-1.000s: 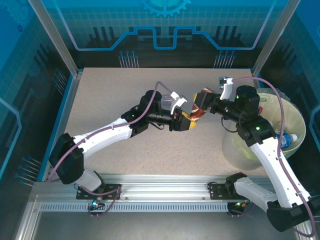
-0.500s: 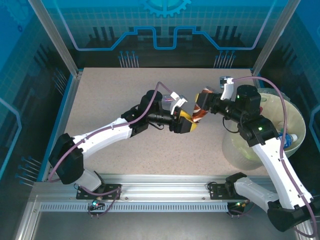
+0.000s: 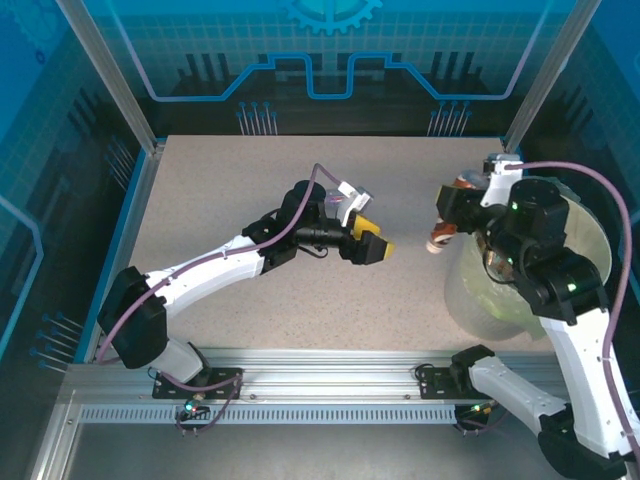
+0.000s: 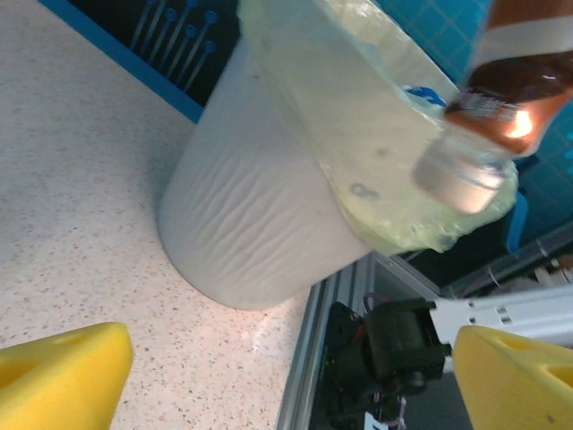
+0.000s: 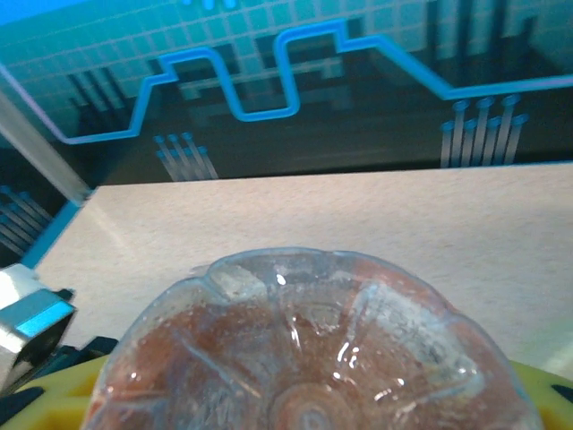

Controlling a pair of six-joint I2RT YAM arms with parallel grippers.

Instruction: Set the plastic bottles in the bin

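Bottle [image 3: 440, 234] in right end effector [image 3: 452, 212], mostly hidden; bin [image 3: 470, 290] partly behind arm [image 3: 560, 285].

We read no legible text, brand or number in these views. The brown label [image 4: 488, 100] on the bottle [image 4: 519, 63], at the right of the left wrist view, carries pale print too blurred to make out. On the far wall panel [image 3: 330, 60], seen from the top external camera, we find 1 gear emblem [image 3: 330, 12] and blue circuit-style lines: graphics, not lettering.
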